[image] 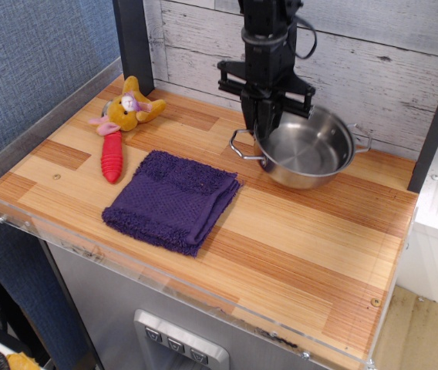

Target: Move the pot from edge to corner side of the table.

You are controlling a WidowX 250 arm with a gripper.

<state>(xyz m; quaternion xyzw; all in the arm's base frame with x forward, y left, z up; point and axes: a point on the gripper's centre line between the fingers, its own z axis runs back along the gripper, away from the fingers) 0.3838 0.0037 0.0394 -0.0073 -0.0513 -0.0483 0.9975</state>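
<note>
The shiny steel pot with two wire loop handles is near the back right of the wooden table, close to the plank wall. It sits low, at or just above the tabletop, and I cannot tell whether it touches. My black gripper comes down from above and is shut on the pot's left rim. The pot looks empty.
A folded purple towel lies left of the pot in the middle of the table. A yellow plush toy and a red ridged toy lie at the back left. A dark post stands at the back left, another at the far right.
</note>
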